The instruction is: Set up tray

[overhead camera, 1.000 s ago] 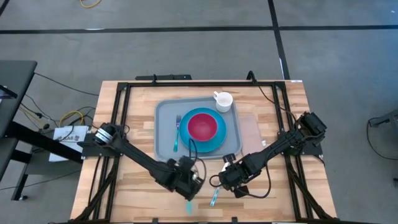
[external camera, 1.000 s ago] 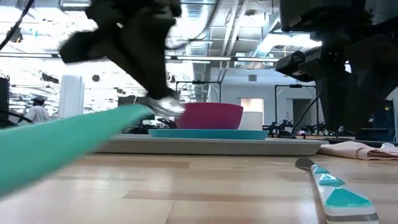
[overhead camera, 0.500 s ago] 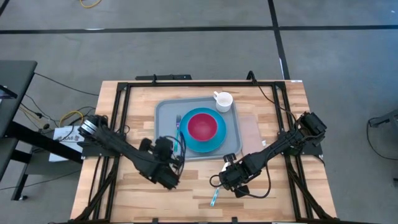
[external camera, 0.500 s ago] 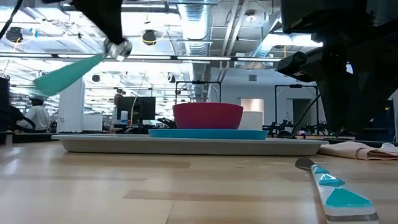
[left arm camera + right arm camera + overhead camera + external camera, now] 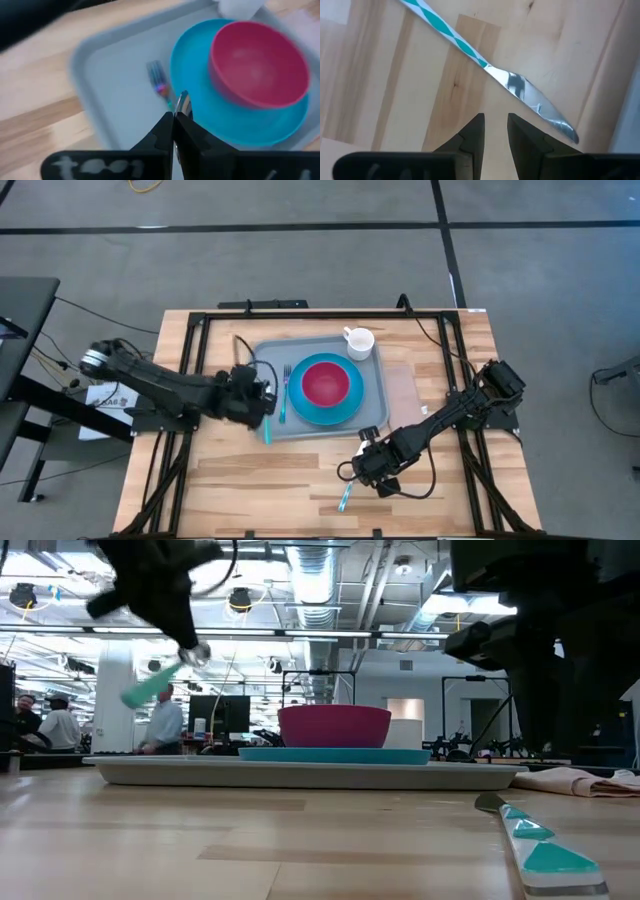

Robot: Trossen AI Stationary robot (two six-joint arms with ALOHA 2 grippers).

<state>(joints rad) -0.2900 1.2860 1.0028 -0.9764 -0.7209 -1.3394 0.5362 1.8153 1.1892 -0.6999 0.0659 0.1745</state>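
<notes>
Left tool [image 5: 262, 402] now over tray [image 5: 262, 360] — utensil blurred

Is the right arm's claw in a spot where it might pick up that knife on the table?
Probably yes. The right gripper hangs just over the knife, fingers slightly apart, and bare wood surrounds the knife. The left gripper is away over the tray, shut on a teal-handled utensil.

Left gripper [image 5: 178, 116] clamped on a shiny utensil tip [image 5: 183, 101], above the grey-blue tray [image 5: 110, 75], fork [image 5: 160, 87] beside blue plate [image 5: 200, 107], pink bowl [image 5: 257, 67] on plate
</notes>
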